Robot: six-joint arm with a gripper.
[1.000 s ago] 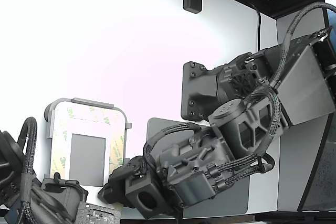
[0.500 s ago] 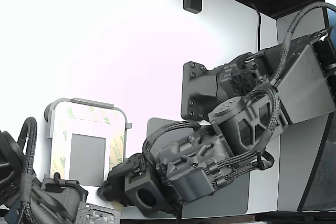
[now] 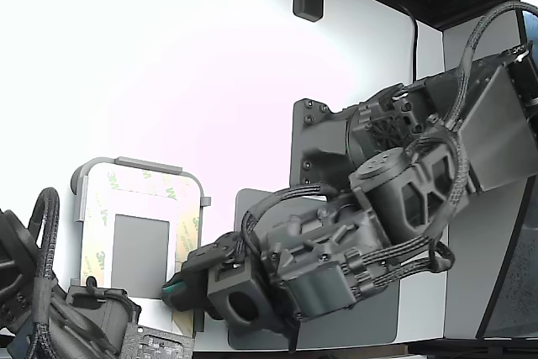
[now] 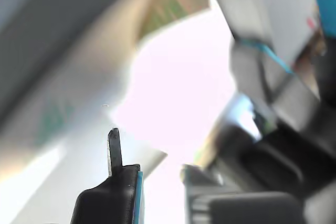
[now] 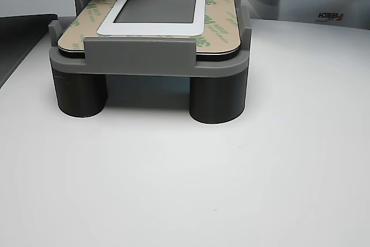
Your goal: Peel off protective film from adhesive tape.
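White table (image 5: 231, 189) takes most of the scene. Big dark arm (image 3: 403, 199) reaches in from the exterior view's right, crossing over a dark-grey mat (image 3: 252, 208). Grey holder (image 5: 150, 62) on round legs sits at the exterior view's left, carrying the light-grey plate (image 3: 139, 176). Adhesive tape (image 5: 217, 27) runs as a frame round a smaller grey rectangle (image 5: 163, 7), protective film (image 3: 187, 233) with green 3M print still covering it on all sides. Gripper (image 3: 178, 293) sits low at the plate's near right corner, teal pad showing, tip at or just beside the film edge. Wrist view is blurred, both fingers visible; fingers are apart, with a gap between them. Second arm (image 3: 50, 308) at the exterior view's lower left.
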